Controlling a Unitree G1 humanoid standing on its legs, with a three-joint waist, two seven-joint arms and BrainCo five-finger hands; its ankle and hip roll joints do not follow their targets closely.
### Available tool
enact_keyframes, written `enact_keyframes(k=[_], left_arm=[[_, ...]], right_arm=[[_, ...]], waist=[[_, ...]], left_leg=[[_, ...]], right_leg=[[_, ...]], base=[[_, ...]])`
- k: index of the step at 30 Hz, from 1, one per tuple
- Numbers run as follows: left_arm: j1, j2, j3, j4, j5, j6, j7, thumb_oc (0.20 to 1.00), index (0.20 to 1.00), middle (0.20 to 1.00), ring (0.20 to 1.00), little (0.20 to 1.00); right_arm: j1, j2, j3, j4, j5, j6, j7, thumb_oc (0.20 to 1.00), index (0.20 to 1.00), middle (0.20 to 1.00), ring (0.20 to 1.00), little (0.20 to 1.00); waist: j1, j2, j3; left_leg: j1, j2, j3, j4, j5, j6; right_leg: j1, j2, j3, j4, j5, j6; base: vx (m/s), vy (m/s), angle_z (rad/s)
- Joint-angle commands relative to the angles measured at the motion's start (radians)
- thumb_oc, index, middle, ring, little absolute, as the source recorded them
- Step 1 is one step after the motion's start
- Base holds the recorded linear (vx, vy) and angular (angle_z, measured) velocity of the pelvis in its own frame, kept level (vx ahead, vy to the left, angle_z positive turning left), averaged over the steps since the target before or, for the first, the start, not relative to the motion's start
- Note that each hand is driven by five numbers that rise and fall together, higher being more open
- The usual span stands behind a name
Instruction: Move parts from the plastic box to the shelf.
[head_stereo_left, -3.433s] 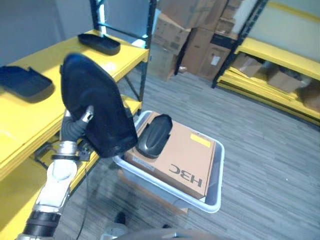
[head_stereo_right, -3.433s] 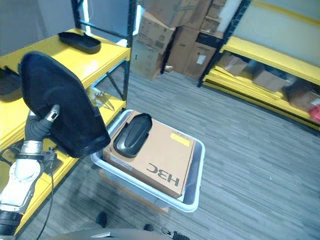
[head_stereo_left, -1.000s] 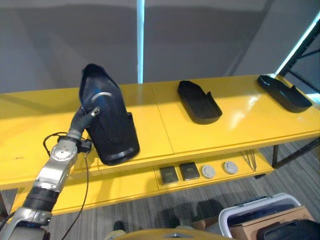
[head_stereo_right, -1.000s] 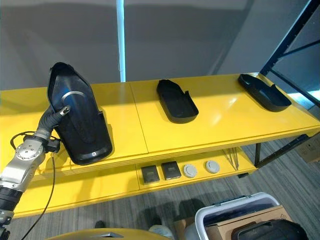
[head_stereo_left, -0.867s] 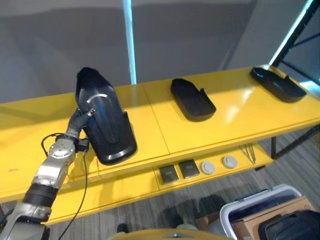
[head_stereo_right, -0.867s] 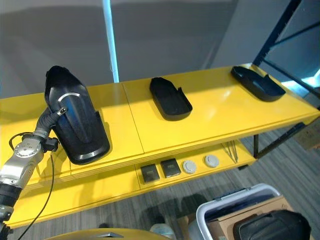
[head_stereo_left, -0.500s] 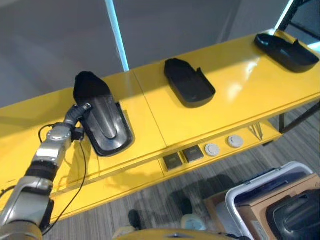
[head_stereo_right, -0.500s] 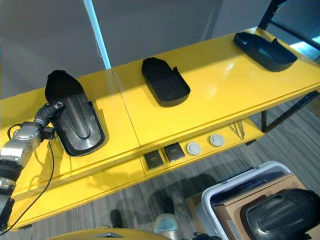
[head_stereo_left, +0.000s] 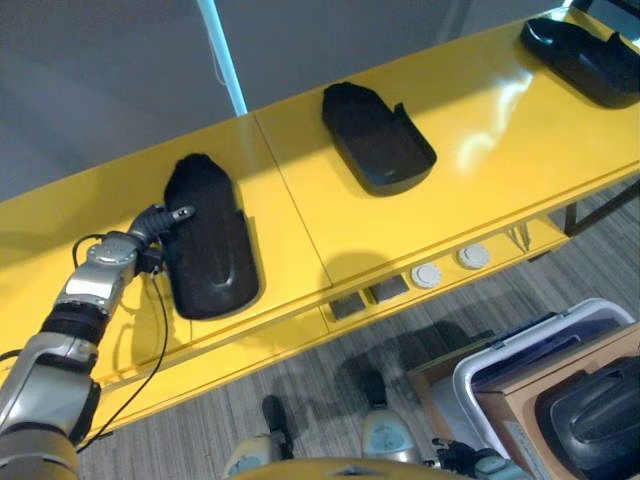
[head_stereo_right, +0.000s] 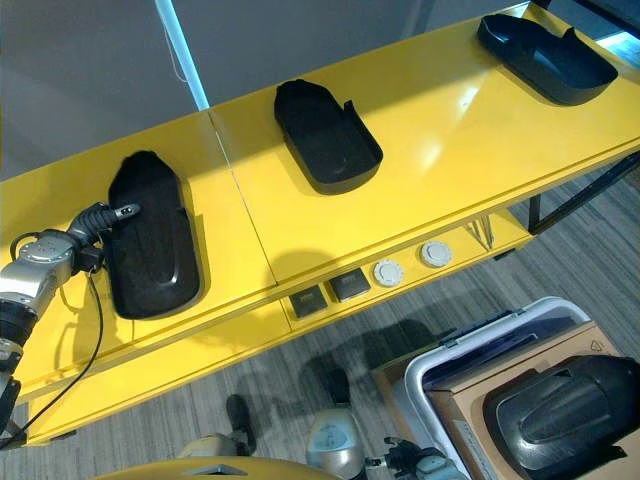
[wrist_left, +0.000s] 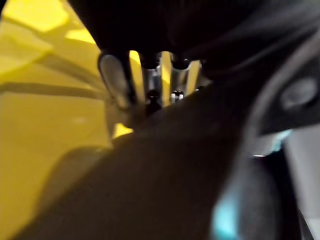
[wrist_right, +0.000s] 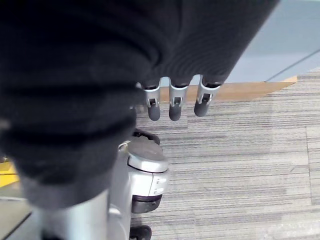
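Now the black part (head_stereo_left: 208, 238) lies flat on the yellow shelf (head_stereo_left: 300, 215), where half a second ago I had it tipped up on its lower end, and a second ago standing nearly upright. So this one is as good as delivered. My left robot hand (head_stereo_left: 160, 222) is at the part's near-left edge, touching it. I think the fingers (wrist_left: 114, 80) are curled over the rim, since the left wrist view shows them pressed against dark plastic, but that view is too close and dim for me to be sure, so I cannot tell whether I am gripping or merely resting there. My right robot hand (wrist_right: 175, 97) hangs at my side over the carpet with its fingers relaxed and holding nothing.

What is left is to let go, draw the left arm back, and return for more. One more black part (head_stereo_right: 555, 412) sits on a cardboard box (head_stereo_right: 470, 400) inside the plastic box (head_stereo_right: 440, 365) down to my right.

Two other black parts are already on the shelf: a second part (head_stereo_left: 378, 138) near the middle, well apart from mine, and a third part (head_stereo_left: 580, 48) at the far right end. Below, on the lower shelf (head_stereo_left: 440, 290), lie two dark square pads (head_stereo_right: 328, 292) and two round discs (head_stereo_right: 410, 263). Nothing stands between my robot hand and a clean withdrawal toward me.
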Motion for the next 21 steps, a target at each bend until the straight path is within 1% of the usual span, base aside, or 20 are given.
enact_keyframes(k=[1,4,5,6,9,10,11,12,14,16,17,18,19,21], left_arm=[[-0.107,0.032,-0.048,0.129,0.056,0.006,-0.003,1.000,1.000,1.000,1.000,1.000],[-0.107,0.024,-0.047,0.135,0.067,0.012,0.023,1.000,1.000,1.000,1.000,1.000],[-0.110,0.016,-0.043,0.147,0.062,0.051,0.032,1.000,1.000,1.000,1.000,1.000],[-0.109,0.008,-0.037,0.159,0.073,0.066,0.045,1.000,1.000,1.000,1.000,1.000],[-0.118,-0.010,-0.028,0.208,0.089,0.057,0.086,1.000,1.000,1.000,1.000,1.000],[-0.128,-0.017,-0.018,0.234,0.082,0.031,0.131,1.000,1.000,1.000,1.000,1.000],[-0.131,-0.017,-0.015,0.234,0.074,0.023,0.147,1.000,1.000,1.000,1.000,1.000],[-0.137,-0.017,-0.011,0.231,0.059,-0.002,0.171,1.000,1.000,1.000,1.000,1.000],[-0.140,-0.016,-0.010,0.231,0.047,-0.016,0.180,1.000,1.000,1.000,1.000,1.000],[-0.140,-0.016,-0.010,0.231,0.047,-0.016,0.180,1.000,1.000,1.000,1.000,1.000],[-0.153,-0.014,-0.002,0.210,-0.007,-0.053,0.209,1.000,1.000,1.000,1.000,1.000],[-0.185,-0.015,0.021,0.097,-0.096,-0.145,0.309,1.000,1.000,1.000,1.000,1.000],[-0.183,-0.017,0.029,0.071,-0.095,-0.164,0.322,1.000,1.000,1.000,1.000,1.000],[-0.170,-0.023,0.043,0.006,-0.131,-0.200,0.313,1.000,1.000,1.000,1.000,1.000]], right_arm=[[-0.060,0.035,0.020,-0.008,0.029,-0.028,-0.007,1.000,1.000,1.000,1.000,1.000],[-0.049,0.050,0.025,-0.004,0.034,-0.027,-0.011,1.000,1.000,1.000,1.000,1.000],[-0.046,0.059,0.028,0.001,0.045,-0.023,-0.018,1.000,1.000,1.000,1.000,1.000],[-0.043,0.066,0.028,0.002,0.054,-0.019,-0.022,1.000,1.000,1.000,1.000,1.000],[-0.042,0.077,0.031,0.013,0.059,-0.019,-0.022,1.000,1.000,1.000,1.000,1.000],[-0.037,0.089,0.035,0.025,0.054,-0.024,-0.019,1.000,1.000,1.000,1.000,1.000],[-0.035,0.093,0.037,0.027,0.052,-0.023,-0.018,1.000,1.000,1.000,1.000,1.000],[-0.034,0.099,0.038,0.032,0.047,-0.023,-0.016,1.000,1.000,1.000,1.000,1.000],[-0.033,0.102,0.039,0.035,0.044,-0.025,-0.015,1.000,1.000,1.000,1.000,1.000],[-0.033,0.102,0.039,0.035,0.044,-0.025,-0.015,1.000,1.000,1.000,1.000,1.000],[-0.030,0.110,0.044,0.045,0.039,-0.032,-0.010,1.000,1.000,1.000,1.000,1.000],[-0.035,0.134,0.049,0.087,0.036,-0.050,-0.008,1.000,1.000,1.000,1.000,1.000],[-0.039,0.137,0.049,0.095,0.040,-0.051,-0.010,1.000,1.000,1.000,1.000,1.000],[-0.048,0.144,0.048,0.111,0.042,-0.058,-0.014,1.000,1.000,1.000,1.000,1.000]], waist=[[-0.018,0.005,0.020],[-0.016,0.000,0.004],[-0.013,-0.002,-0.009],[-0.012,-0.002,-0.019],[-0.011,-0.003,-0.040],[-0.012,-0.003,-0.057],[-0.011,-0.004,-0.064],[-0.010,-0.005,-0.071],[-0.009,-0.006,-0.073],[-0.009,-0.006,-0.073],[-0.006,-0.008,-0.085],[0.015,-0.018,-0.115],[0.020,-0.020,-0.121],[0.031,-0.024,-0.130]], left_leg=[[0.039,-0.006,-0.035,0.017,-0.046,0.009],[0.053,-0.002,-0.030,0.014,-0.048,0.008],[0.061,-0.001,-0.028,0.013,-0.049,0.008],[0.067,0.000,-0.026,0.012,-0.050,0.008],[0.082,0.002,-0.023,0.012,-0.052,0.008],[0.097,0.005,-0.016,0.010,-0.055,0.007],[0.102,0.005,-0.014,0.010,-0.056,0.006],[0.108,0.006,-0.012,0.009,-0.057,0.005],[0.111,0.006,-0.012,0.008,-0.058,0.004],[0.111,0.006,-0.012,0.008,-0.058,0.004],[0.118,0.007,-0.010,0.007,-0.059,0.004],[0.136,0.012,-0.012,0.004,-0.064,0.003],[0.138,0.013,-0.014,0.004,-0.064,0.002],[0.141,0.016,-0.020,0.004,-0.064,0.002]], right_leg=[[-0.007,-0.032,0.025,0.006,-0.012,0.031],[0.008,-0.030,0.020,0.006,-0.016,0.031],[0.017,-0.028,0.016,0.006,-0.019,0.032],[0.024,-0.026,0.013,0.006,-0.021,0.032],[0.042,-0.023,0.010,0.006,-0.026,0.031],[0.058,-0.019,0.008,0.006,-0.031,0.031],[0.064,-0.018,0.007,0.006,-0.033,0.031],[0.071,-0.017,0.005,0.006,-0.035,0.032],[0.074,-0.017,0.005,0.006,-0.036,0.032],[0.074,-0.017,0.005,0.006,-0.036,0.032],[0.083,-0.014,0.002,0.006,-0.038,0.033],[0.114,-0.009,-0.014,0.006,-0.045,0.029],[0.118,-0.009,-0.017,0.006,-0.046,0.029],[0.129,-0.008,-0.025,0.006,-0.047,0.026]], base=[[0.04,-0.035,-0.02],[0.04,-0.064,0.00],[0.07,-0.099,0.04],[0.05,-0.070,0.05],[0.04,-0.043,0.13],[0.02,-0.044,0.04],[0.00,-0.053,0.00],[-0.01,-0.032,-0.02],[0.00,0.000,0.00],[0.00,0.000,0.00],[-0.11,-0.108,-0.01],[-0.13,-0.117,0.01],[-0.14,-0.104,0.04],[-0.07,-0.037,0.20]])
